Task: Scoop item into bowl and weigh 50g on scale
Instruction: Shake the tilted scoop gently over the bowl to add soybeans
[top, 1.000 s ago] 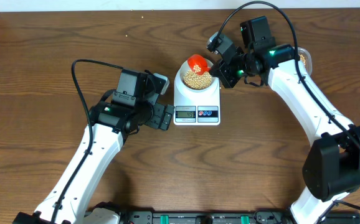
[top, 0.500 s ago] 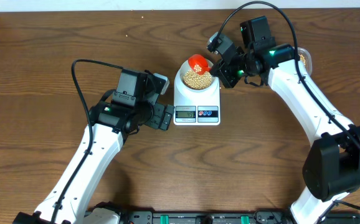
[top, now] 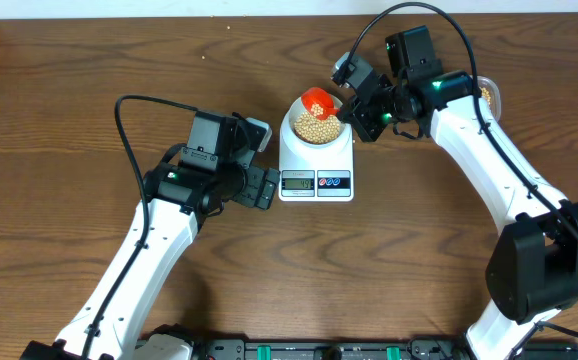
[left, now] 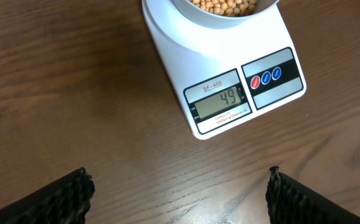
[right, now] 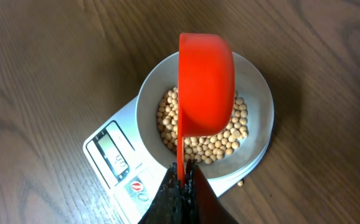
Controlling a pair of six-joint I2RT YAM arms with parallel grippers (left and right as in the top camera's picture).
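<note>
Beans (right: pixel 217 146) in the bowl (right: pixel 258 93), a loose tan layer across the bottom, well below the rim. Bowl up on the platform of the white scale (left: pixel 186 56), toward its far end. Reads 49 on the grey display (left: pixel 220 102), round buttons (left: pixel 265 77) just beside it, one red, the others blue.

Right end effector (right: pixel 183 177) clamped tight on the thin handle of the orange-red scoop (right: pixel 206 81). Holds that scoop above the bowl, turned on its side, outer wall toward the wrist camera, inside hidden from there. From overhead, scoop over the bowl's far rim.

One stray bean (right: pixel 242 183) down on the wooden surface (top: pixel 89 60), just beside the scale's edge.

Left end effector (left: pixel 179 196) spread wide, nothing between its fingers (left: pixel 68 196). Hangs above bare wood near the display end of the scale, apart from it.

Over on the right, behind the right arm, part of a container (top: pixel 487 95) with more beans, mostly hidden.
</note>
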